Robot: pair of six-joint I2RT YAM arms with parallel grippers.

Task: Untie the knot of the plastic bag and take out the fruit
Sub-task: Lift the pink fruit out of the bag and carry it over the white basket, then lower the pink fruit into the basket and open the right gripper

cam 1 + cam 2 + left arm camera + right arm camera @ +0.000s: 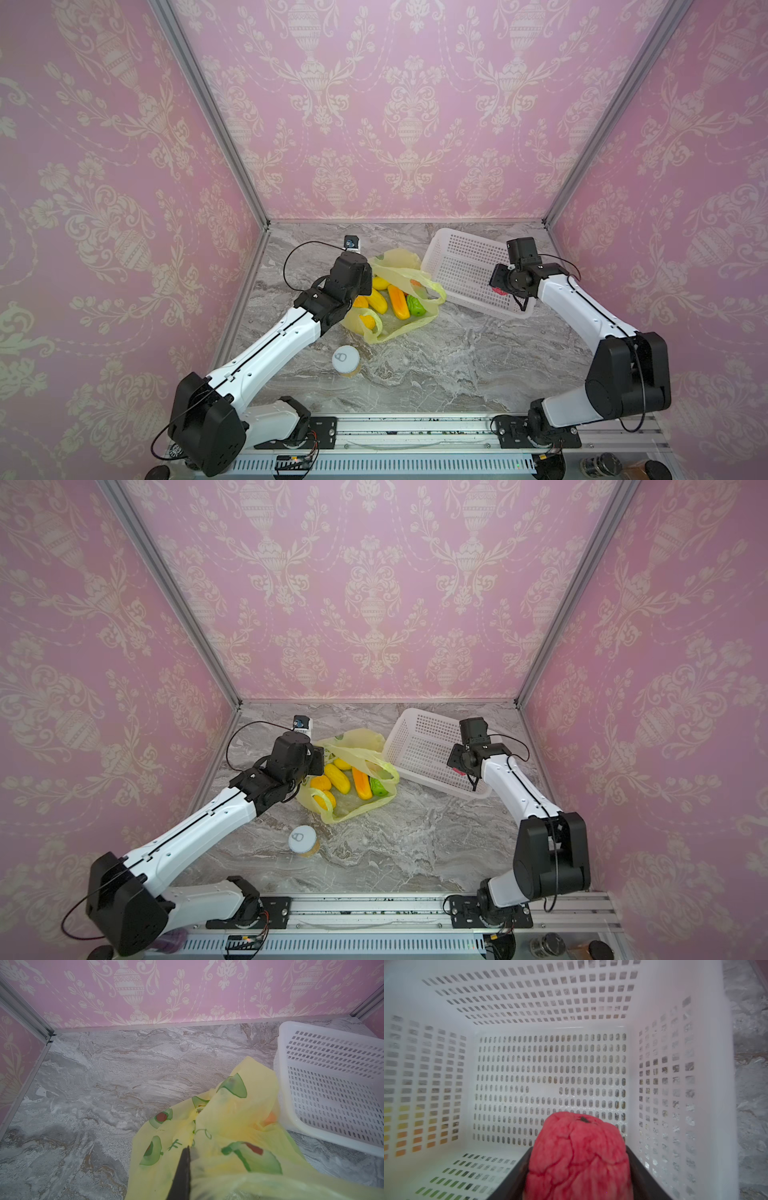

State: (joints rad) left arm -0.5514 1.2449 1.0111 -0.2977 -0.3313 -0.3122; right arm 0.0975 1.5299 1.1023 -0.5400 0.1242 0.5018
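The plastic bag [395, 259] [357, 737] lies open in the middle of the table in both top views, its mouth spread. Yellow [376, 300], orange [397, 301] and green bumpy fruit [415, 305] lie in it. The knot is out of view; one handle loop [432, 291] lies loose. My left gripper [188, 1148] is shut on a fold of the bag's printed film [239, 1118] at its left edge. My right gripper [577, 1150] is shut on a pink-red bumpy fruit [577, 1136] and hangs low inside the white basket [550, 1064].
The white perforated basket [465, 257] [419, 737] stands at the back right, touching the bag. A round can with a white pull-tab lid [345, 360] stands in front of the bag near my left arm. The small black-and-white device [351, 242] by the bag is my left wrist camera.
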